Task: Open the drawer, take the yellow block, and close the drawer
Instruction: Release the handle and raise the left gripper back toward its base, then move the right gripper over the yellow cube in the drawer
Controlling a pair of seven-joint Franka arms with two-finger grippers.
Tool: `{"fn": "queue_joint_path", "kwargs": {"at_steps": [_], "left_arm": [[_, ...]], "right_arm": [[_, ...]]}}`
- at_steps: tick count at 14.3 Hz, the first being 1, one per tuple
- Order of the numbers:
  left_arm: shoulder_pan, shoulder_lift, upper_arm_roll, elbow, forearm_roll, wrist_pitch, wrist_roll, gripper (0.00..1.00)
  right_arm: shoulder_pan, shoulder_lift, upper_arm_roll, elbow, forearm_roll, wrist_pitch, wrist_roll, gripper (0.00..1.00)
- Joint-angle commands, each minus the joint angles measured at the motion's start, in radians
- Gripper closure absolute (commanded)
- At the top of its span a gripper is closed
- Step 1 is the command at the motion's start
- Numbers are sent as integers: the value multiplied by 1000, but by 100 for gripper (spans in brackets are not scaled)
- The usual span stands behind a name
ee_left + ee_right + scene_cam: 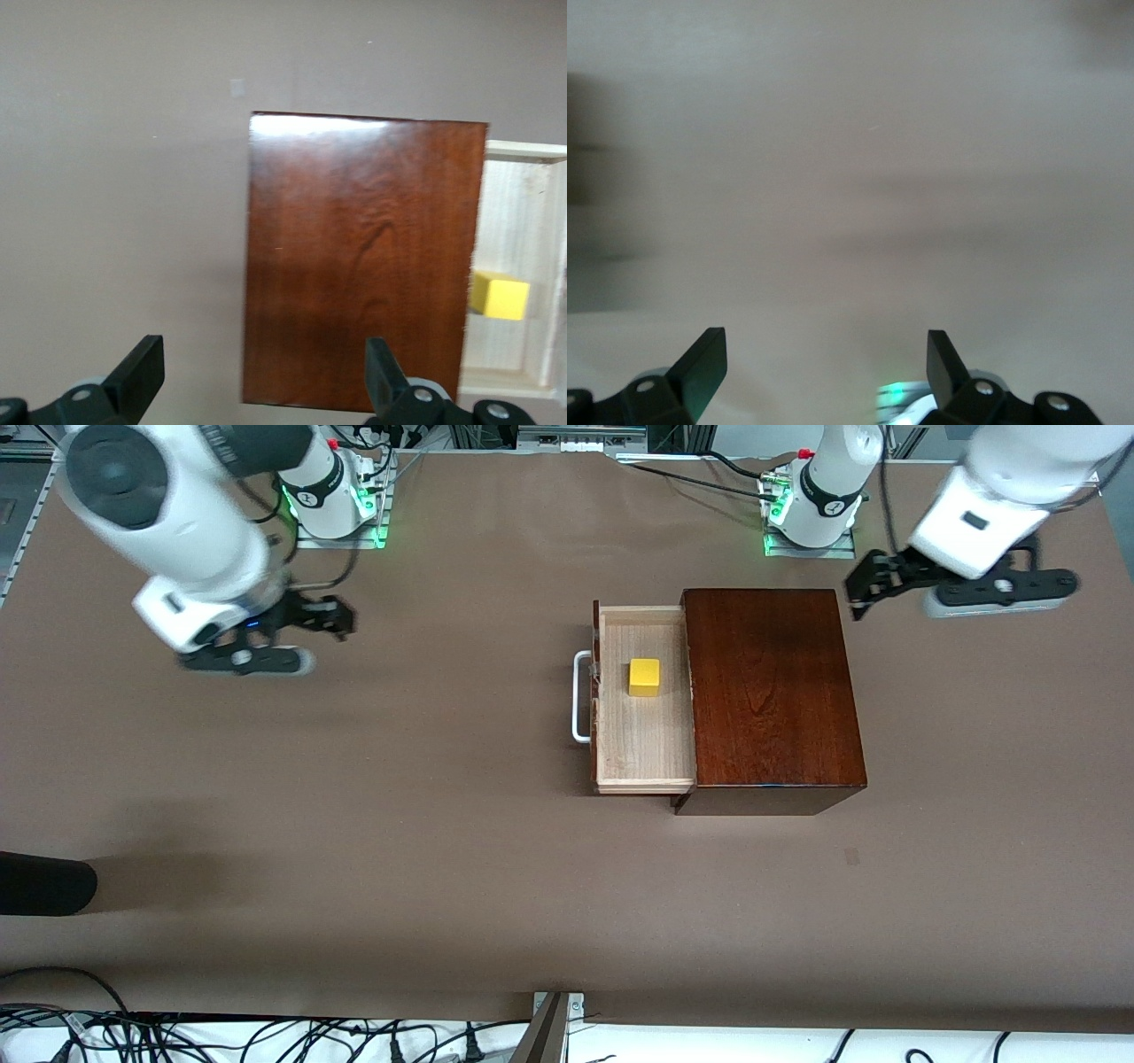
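Note:
The drawer [642, 735] stands pulled out of the dark mahogany box [771, 691], with its white handle [580, 695] pointing toward the right arm's end of the table. The yellow block [644, 677] lies loose on the pale drawer floor. My left gripper [857, 595] hangs open and empty over the table beside the box's corner nearest the left arm's base. In the left wrist view the left gripper [263, 354] looks onto the box top [363, 257], with the yellow block [500, 296] showing in the drawer [523, 230]. My right gripper [345, 620] hovers open and empty over bare table near its base; the right gripper [826, 341] sees mostly tabletop.
Both arm bases [332, 500] [819, 509] stand along the table edge farthest from the front camera. A dark rounded object [44, 883] juts in at the right arm's end, near the front camera. Cables [266, 1036] run below the table's near edge.

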Motion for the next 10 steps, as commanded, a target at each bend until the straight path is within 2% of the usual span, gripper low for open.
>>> {"fn": "queue_joint_path", "kwargs": {"at_steps": [1, 5, 6, 8, 10], "left_arm": [[10, -44, 50, -46, -21, 4, 94, 0], [19, -36, 90, -21, -19, -37, 112, 0], [24, -36, 90, -21, -19, -37, 112, 0], [27, -35, 91, -20, -19, -37, 111, 0], [47, -28, 91, -17, -17, -36, 112, 0]], "right_arm": [[123, 68, -8, 72, 25, 24, 162, 0], [295, 261, -8, 282, 34, 94, 381, 0], [326, 312, -8, 338, 65, 131, 426, 0], [366, 401, -4, 438, 120, 166, 461, 0], [422, 468, -2, 485, 125, 215, 465, 0]]}}
